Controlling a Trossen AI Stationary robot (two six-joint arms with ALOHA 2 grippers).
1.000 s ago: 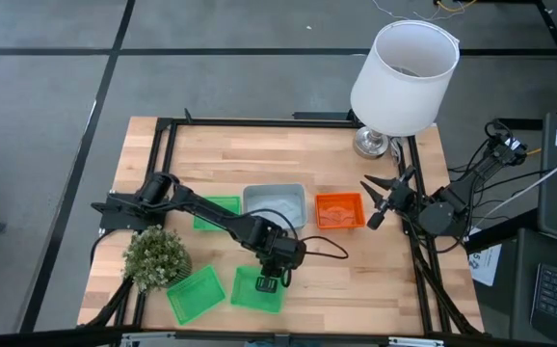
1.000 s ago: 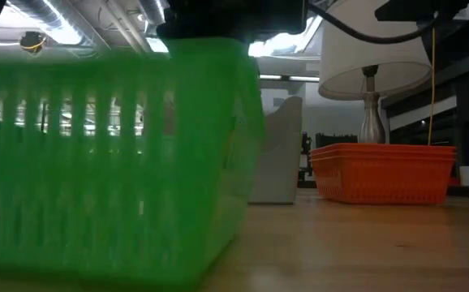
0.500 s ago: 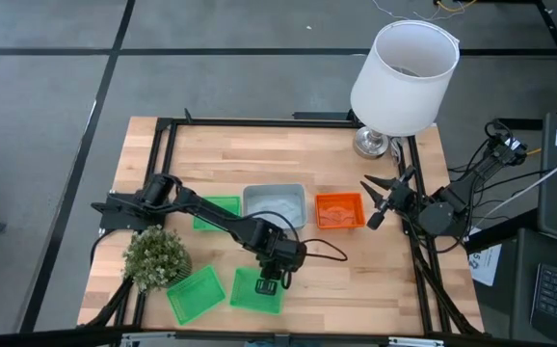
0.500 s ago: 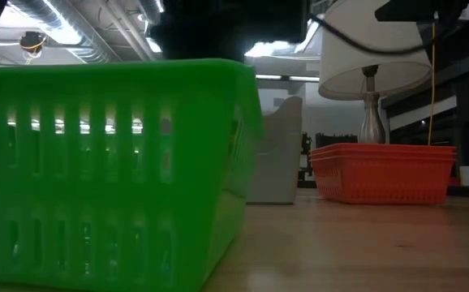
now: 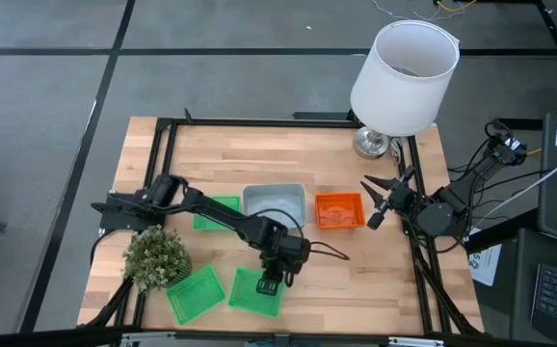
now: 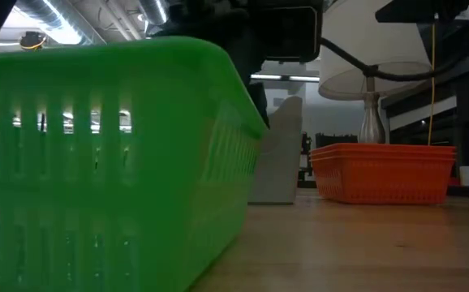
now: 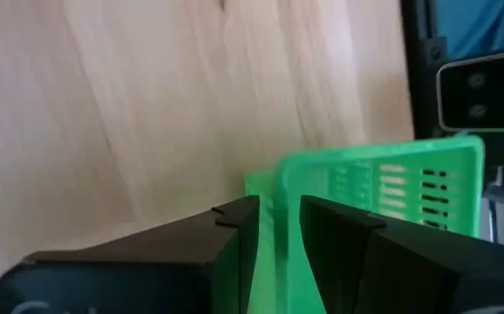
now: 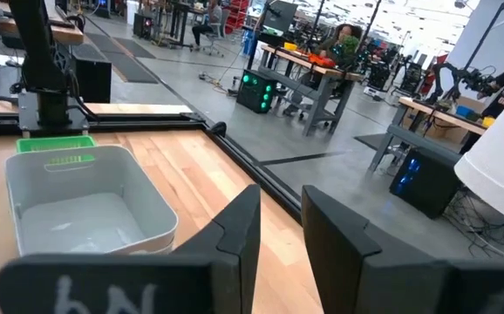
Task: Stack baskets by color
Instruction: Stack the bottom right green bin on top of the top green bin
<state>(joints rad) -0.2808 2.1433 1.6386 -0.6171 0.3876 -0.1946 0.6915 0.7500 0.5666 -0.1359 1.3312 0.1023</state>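
My left gripper [image 5: 270, 281] is near the table's front middle, closing on a bright green basket [image 5: 256, 291], which fills the low view's left [image 6: 96, 162]. A second green basket [image 5: 195, 294] lies to its left, and a third [image 5: 217, 210] sits farther back, beside the pale grey baskets [image 5: 275, 204]. The orange baskets [image 5: 339, 210] sit to the right of the grey ones. My right gripper [image 5: 380, 198] waits open at the table's right edge, touching nothing. My left gripper is around the green basket's wall [image 7: 275, 187] at the far right part of the rim, one finger [image 7: 234, 231] to each side of it. The fingers slant down from the table's far left. Whether the basket's underside rests on the table, I cannot tell.
A big white lamp [image 5: 402, 67] stands at the back right corner. A bushy green plant [image 5: 155, 255] stands at the front left. Bare wood [image 5: 356, 280] lies right of the basket at my left gripper. The black frame rail [image 5: 163, 130] runs along the table's edges.
My left gripper has sunk a little and tipped further downward, still part open around the green basket's wall. The basket has gone down and turned with it, so its side wall now slants in the low view.
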